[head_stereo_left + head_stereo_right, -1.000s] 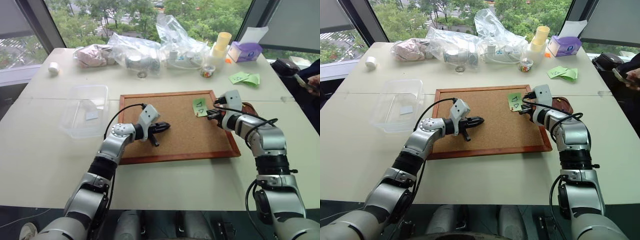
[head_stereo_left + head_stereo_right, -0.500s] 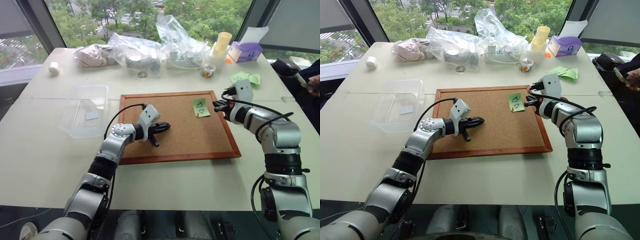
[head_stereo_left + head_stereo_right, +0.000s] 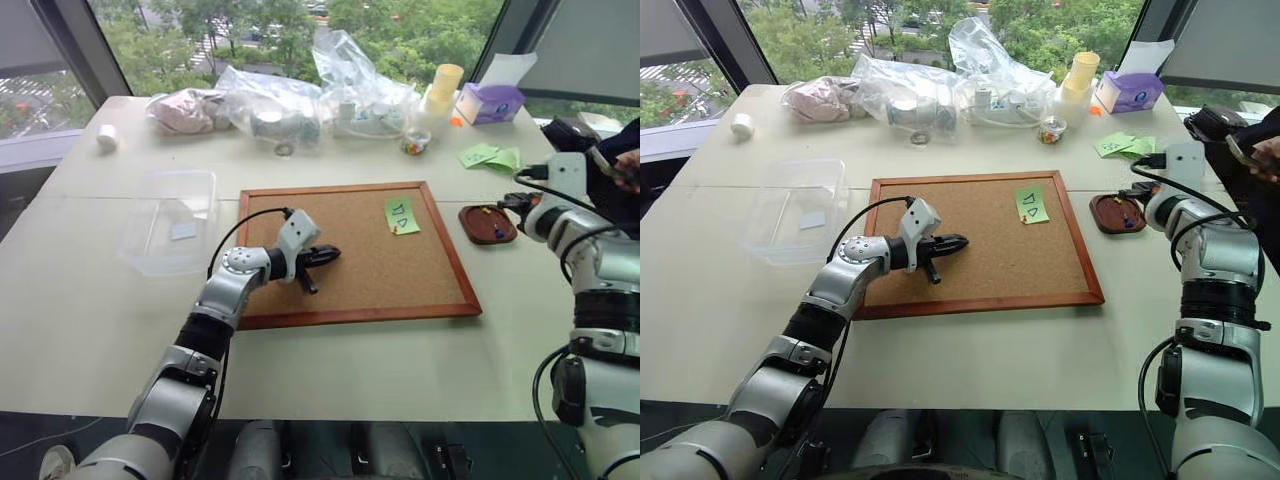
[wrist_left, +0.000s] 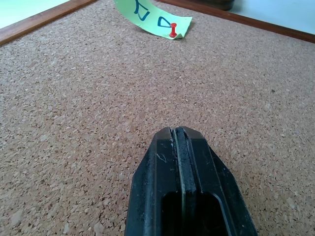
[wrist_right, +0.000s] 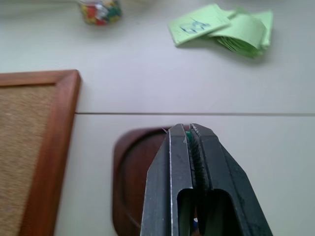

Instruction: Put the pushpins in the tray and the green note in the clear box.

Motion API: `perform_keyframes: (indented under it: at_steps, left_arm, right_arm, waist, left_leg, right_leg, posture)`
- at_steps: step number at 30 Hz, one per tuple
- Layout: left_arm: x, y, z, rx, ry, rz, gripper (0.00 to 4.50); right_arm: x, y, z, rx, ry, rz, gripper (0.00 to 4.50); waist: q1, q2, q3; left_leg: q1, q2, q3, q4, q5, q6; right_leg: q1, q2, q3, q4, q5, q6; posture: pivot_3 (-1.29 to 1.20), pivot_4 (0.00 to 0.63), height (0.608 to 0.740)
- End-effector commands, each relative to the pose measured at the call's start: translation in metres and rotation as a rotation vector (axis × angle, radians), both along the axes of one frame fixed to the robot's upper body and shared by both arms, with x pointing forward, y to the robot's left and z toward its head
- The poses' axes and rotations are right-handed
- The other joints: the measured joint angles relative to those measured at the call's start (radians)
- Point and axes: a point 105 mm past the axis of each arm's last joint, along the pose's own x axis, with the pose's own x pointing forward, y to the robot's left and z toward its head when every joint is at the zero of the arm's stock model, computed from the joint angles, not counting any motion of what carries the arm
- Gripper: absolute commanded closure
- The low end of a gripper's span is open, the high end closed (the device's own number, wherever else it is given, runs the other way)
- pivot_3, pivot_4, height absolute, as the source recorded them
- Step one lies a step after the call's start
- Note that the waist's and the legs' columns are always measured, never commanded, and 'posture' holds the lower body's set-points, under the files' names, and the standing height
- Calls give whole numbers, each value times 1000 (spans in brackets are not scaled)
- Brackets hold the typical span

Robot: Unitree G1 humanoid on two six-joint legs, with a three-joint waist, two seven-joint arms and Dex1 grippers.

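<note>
- Left eye view gives you the cork board (image 3: 350,252) in the middle of the table (image 3: 90,300); take it as your landmark.
- Your left gripper (image 3: 330,254) hangs over the board's left-centre area. In the left wrist view its fingers (image 4: 172,162) are pressed flat together with nothing between them.
- Your right gripper (image 3: 1133,192) sits off the board's right edge, over the tray (image 3: 487,223). In the right wrist view its fingers (image 5: 179,157) meet at the tips, and a tiny green speck shows between them; you cannot tell whether that is a pin.
- The tray rests on the table just right of the board's upper right part, close to the frame but apart from it. Small pins (image 3: 497,233) lie inside it, and you can make out a blue one and a lighter one.
- The green note (image 3: 401,215) lies on the board near its upper right corner, with dark marks on it. One red pushpin (image 4: 173,32) stands in a curled corner of the note.
- The clear box (image 3: 171,219) stands on the table left of the board, well apart from the note, with a small white label inside.
- Two green slips (image 3: 490,156) lie beyond the board's far right corner.
- Plastic bags (image 3: 290,100) line the table's far edge, behind the board.
</note>
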Motion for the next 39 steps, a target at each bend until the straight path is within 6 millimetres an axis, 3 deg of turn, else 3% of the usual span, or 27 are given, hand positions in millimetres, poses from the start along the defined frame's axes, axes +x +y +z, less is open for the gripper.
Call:
perform_keyframes:
  at_steps: [1,9,12,17,26,29,32,36,39]
  left_arm:
    - [-5,4,-19,32,64,7,4500]
    - [-5,5,-20,31,66,13,4500]
    - [-4,5,-19,32,64,16,4500]
    - [-4,6,-19,31,62,19,4500]
    - [-4,4,-18,30,62,12,4500]
    - [-4,4,-18,29,61,12,4500]
    - [-4,4,-18,28,62,13,4500]
    - [-5,4,-19,29,66,12,4500]
    - [-5,4,-20,30,67,12,4500]
  right_arm:
    - [6,2,12,18,-52,22,4423]
    - [9,7,-8,47,-16,39,4423]
    - [9,11,-14,50,-1,54,3548]
    - [8,11,-10,52,-13,52,1140]
    - [8,16,3,53,-49,74,1140]
    - [9,37,16,68,-79,157,1140]
    - [5,71,19,77,-79,260,1140]
    - [-6,118,8,76,-61,397,1140]
    - [-13,138,-2,69,-53,457,1140]
  waist:
    - [1,0,0]
    - [3,0,0]
    - [3,0,0]
    - [3,0,0]
    - [3,0,0]
    - [2,0,0]
    - [2,1,0]
    - [5,1,0]
    - [5,1,0]
  left_leg:
    - [0,0,0,0,0,0]
    - [0,0,0,0,0,0]
    - [0,0,0,0,0,0]
    - [0,0,0,0,0,0]
    - [0,0,0,0,0,0]
    - [0,0,0,0,0,0]
    - [0,0,-1,0,0,0]
    - [0,0,-1,0,0,0]
    - [0,0,-1,0,0,0]
  right_leg:
    - [0,0,0,0,0,0]
    - [0,0,0,0,0,0]
    - [1,0,0,0,0,0]
    - [1,0,0,0,0,0]
    - [1,0,0,0,0,0]
    - [1,0,0,0,0,0]
    - [1,0,0,0,0,0]
    - [1,0,0,0,0,0]
    - [1,0,0,0,0,0]
  posture:
    - [0,150,740]
    - [0,150,740]
    - [0,150,740]
    - [0,150,740]
    - [0,150,740]
    - [0,150,740]
    - [0,150,740]
    - [0,150,740]
    - [0,150,740]
